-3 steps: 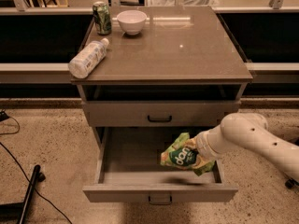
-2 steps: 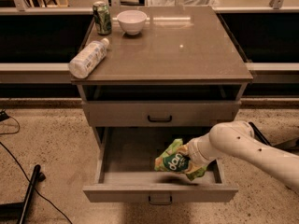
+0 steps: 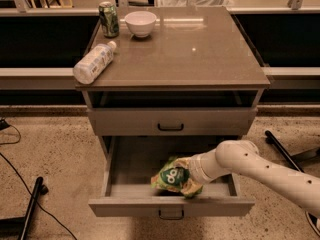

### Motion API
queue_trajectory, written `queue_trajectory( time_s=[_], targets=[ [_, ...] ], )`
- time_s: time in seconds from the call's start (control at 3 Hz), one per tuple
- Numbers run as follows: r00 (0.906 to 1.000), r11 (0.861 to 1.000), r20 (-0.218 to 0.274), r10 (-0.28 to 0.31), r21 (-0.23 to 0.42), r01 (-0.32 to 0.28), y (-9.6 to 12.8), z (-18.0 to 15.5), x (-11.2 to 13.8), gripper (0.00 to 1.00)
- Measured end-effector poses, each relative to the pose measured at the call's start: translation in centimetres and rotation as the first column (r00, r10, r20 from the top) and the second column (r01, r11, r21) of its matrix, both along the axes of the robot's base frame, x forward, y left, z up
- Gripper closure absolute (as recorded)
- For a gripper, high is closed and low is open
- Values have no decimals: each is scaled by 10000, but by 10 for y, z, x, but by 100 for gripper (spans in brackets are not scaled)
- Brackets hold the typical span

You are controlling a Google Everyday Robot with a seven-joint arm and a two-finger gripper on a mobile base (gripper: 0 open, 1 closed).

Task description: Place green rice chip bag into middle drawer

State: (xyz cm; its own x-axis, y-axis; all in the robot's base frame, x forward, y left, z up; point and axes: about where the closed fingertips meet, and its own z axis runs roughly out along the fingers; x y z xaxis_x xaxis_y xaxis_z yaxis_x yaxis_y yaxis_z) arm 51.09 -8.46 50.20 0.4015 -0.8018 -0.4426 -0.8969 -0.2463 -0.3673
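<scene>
The green rice chip bag, crumpled light green with a dark round logo, is inside the open middle drawer, low over its floor near the front wall. My gripper reaches in from the right on a white arm and is opening at the bag, which hides most of the fingers. The drawer is pulled out wide. The upper drawer with a black handle is shut.
On the cabinet top stand a green soda can and a white bowl at the back left. A plastic bottle lies at the left edge. Dark stand legs and cables lie on the floor.
The arm has moved left and down, carrying the bag from the drawer's right side toward its middle and deeper into it.
</scene>
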Motion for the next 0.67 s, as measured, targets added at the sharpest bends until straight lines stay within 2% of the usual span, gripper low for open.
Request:
queue_trajectory(
  time_s=[0.33,0.67],
  targets=[
    [9999,9999,-114,-76,154,78,2,-1,-2,0],
    [9999,9999,-114,-76,154,78,2,-1,-2,0]
  ],
)
